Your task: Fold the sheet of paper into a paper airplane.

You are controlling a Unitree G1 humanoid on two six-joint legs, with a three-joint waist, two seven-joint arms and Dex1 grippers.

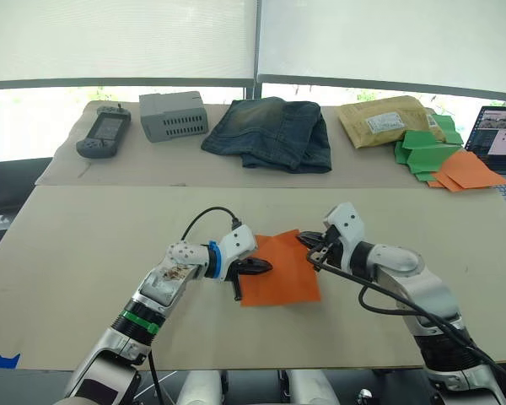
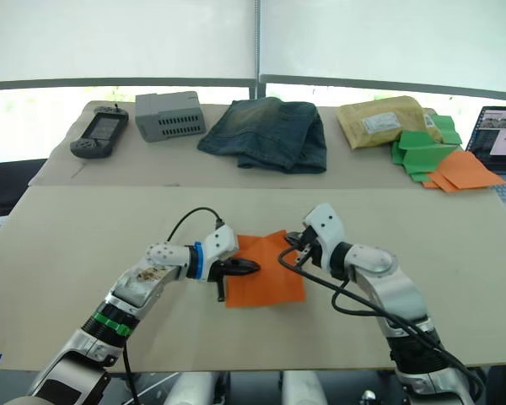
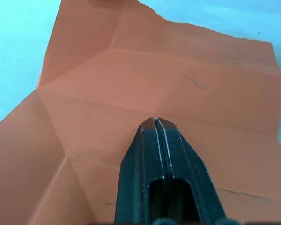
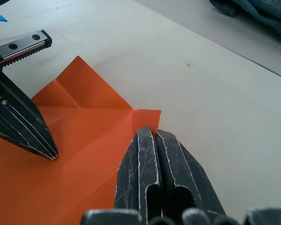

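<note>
The sheet of paper [image 1: 280, 272], bright orange and creased, lies nearly flat on the near table between my two grippers. My left gripper [image 1: 266, 267] is shut, its tip [image 3: 155, 121] resting on the sheet's middle, close to where several creases meet. My right gripper [image 1: 309, 241] is shut too, its tip [image 4: 152, 131] at the sheet's far right corner [image 4: 147, 115]; whether it touches the corner I cannot tell. In the right wrist view my left gripper's fingers [image 4: 25, 126] point down onto the paper. A paper airplane is out of view.
On the far table stand a handheld console [image 1: 104, 133], a grey box [image 1: 174, 116], folded jeans [image 1: 270, 133], a yellow padded envelope [image 1: 386, 120], piled green and orange paper pieces [image 1: 445, 158] and a laptop [image 1: 504, 135].
</note>
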